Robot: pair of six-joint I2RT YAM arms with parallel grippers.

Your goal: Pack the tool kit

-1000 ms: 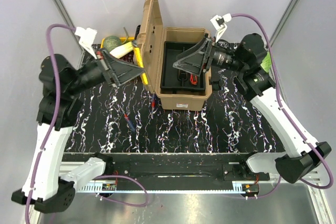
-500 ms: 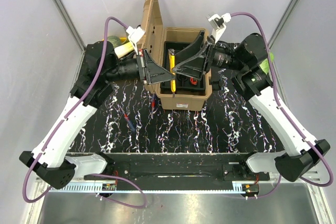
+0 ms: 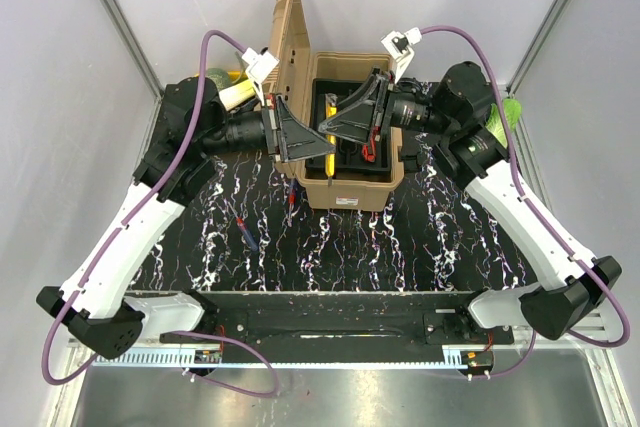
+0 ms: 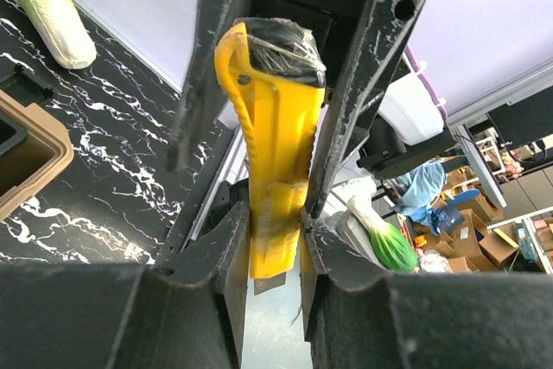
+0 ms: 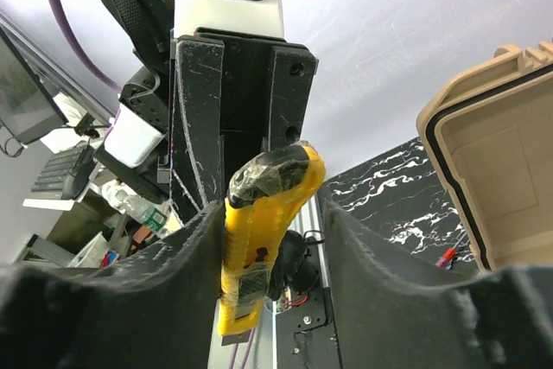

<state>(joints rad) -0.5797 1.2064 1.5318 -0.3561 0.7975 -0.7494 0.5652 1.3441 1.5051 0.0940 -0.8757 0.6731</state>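
Note:
The tan toolbox stands open at the back of the mat, lid upright, black tray inside holding a red-handled tool. Over the tray my left gripper is shut on a yellow utility knife, seen lengthwise in the left wrist view between my pads. My right gripper reaches in from the right and straddles the same knife. One right finger touches it; a gap remains at the other finger. A blue-handled tool and a red-handled one lie on the mat.
A yellow crate with vegetables sits left of the lid. A green toy vegetable lies at the right edge. The marbled black mat stretches in front of the toolbox. Grey walls close in behind.
My left arm swung right from beside the crate, carrying the yellow knife over the toolbox tray. My right gripper shifted left around the knife and its jaws narrowed.

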